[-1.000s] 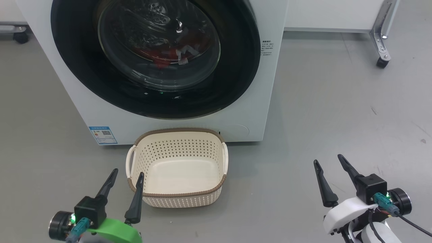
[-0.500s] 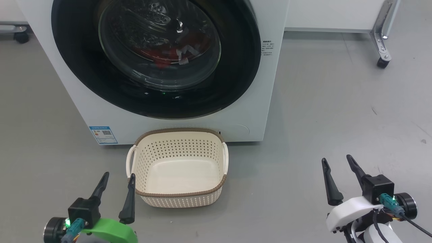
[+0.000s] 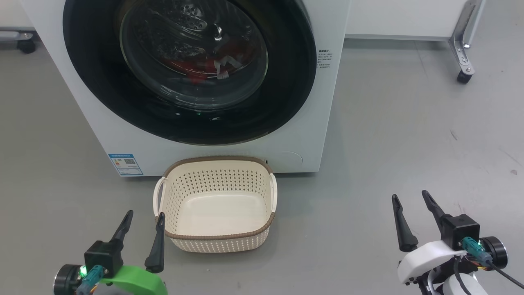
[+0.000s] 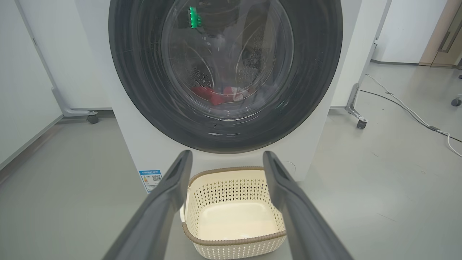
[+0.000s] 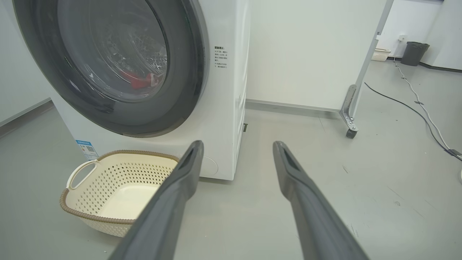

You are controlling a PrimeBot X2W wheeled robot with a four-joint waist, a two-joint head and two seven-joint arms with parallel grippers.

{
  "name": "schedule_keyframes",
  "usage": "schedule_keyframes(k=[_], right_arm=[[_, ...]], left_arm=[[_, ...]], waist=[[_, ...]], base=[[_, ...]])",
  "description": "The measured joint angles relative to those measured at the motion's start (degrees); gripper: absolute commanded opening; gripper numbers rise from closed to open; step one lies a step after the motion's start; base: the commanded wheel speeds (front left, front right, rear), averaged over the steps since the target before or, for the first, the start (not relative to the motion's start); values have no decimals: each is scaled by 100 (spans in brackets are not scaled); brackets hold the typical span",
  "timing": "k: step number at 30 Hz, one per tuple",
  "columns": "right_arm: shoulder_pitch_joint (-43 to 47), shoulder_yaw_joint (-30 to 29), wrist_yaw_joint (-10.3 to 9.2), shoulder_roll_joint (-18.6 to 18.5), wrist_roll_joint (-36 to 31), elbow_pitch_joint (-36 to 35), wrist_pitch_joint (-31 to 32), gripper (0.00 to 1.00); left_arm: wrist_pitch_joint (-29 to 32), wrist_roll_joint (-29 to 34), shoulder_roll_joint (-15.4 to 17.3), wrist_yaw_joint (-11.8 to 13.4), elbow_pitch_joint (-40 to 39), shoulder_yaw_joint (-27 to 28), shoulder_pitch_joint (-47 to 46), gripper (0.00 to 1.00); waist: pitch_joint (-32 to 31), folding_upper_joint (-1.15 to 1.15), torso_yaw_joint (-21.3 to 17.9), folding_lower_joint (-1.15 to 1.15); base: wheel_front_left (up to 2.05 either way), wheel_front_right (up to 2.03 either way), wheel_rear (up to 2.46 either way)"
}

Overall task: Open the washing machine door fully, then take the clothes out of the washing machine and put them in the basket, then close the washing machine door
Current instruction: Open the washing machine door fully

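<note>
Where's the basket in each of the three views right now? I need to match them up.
Head view: the basket, lower centre, before the washing machine.
Left wrist view: bottom centre.
Right wrist view: lower left.
Shared landmark: the blue label sticker near the basket's left handle.

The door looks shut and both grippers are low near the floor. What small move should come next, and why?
Probably raise one gripper toward the edge of the door to pull it open. The door is shut, red clothes lie behind its glass, the basket is empty, and the left gripper and right gripper are open and hold nothing. I cannot tell which edge opens.
</note>
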Motion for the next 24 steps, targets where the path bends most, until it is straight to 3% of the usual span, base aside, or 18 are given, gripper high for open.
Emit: schedule_keyframes(k=[2,3,4,5,6,16,24], right_arm=[[1,-13,1,4,-10,0,0,98],[1,-20,2,9,-16,0,0,89],[1,-25,2,11,-25,1,0,44],[2,-27,9,14,-30,11,0,44],[5,-29,13,20,-35,15,-1,0],[9,-42,124,54,-53,34,-1,0],[7,-244,353,263,253,0,-1,0]], left_arm=[[0,1,0,0,11,-3,-2,100],[0,1,0,0,16,-5,-2,100],[0,1,0,0,22,-7,-2,100],[0,1,0,1,30,-8,-3,100],[0,1,0,0,36,-8,-3,100],[0,3,-1,0,68,-8,-17,100],[0,1,-45,0,74,14,-68,100]], waist=[[-3,0,2,0],[-5,0,3,0],[-7,0,4,0],[-8,0,5,0],[-9,0,5,0],[-9,0,12,0],[19,0,32,0]], base=[[0,0,0],[0,0,0],[0,0,0],[0,0,0],[0,0,0],[0,0,0],[0,0,0]])
